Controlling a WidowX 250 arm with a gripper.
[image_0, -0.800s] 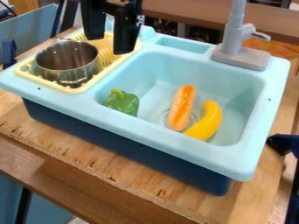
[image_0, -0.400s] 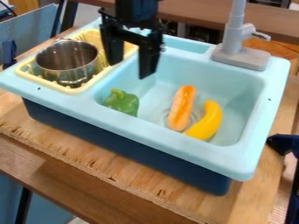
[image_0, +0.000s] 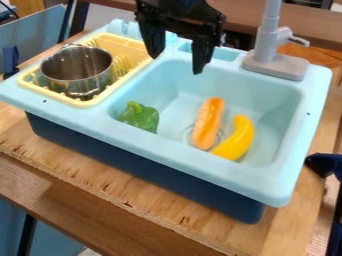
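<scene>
Your gripper (image_0: 178, 64) has shifted right and higher in view since the last frame. It points down, fingers spread and empty, above the back of the sink (image_0: 200, 167), where the green pepper (image_0: 139, 118), orange sausage-shaped toy (image_0: 208, 123) and banana (image_0: 236, 139) lie.

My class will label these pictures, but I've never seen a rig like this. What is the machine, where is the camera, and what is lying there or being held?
The machine is a black robot arm, reaching into view from the top edge. Its gripper, the two-fingered "hand", hangs open over the far side of a light blue toy sink, with nothing visible between its fingers.

All the pictures come from one fixed camera looking down at a slant.

In the basin lie a green toy pepper, a long orange toy and a curved yellow toy. Beside the basin, a metal pot stands in a yellow rack. A grey faucet rises at the back. Everything rests on a wooden surface.
</scene>
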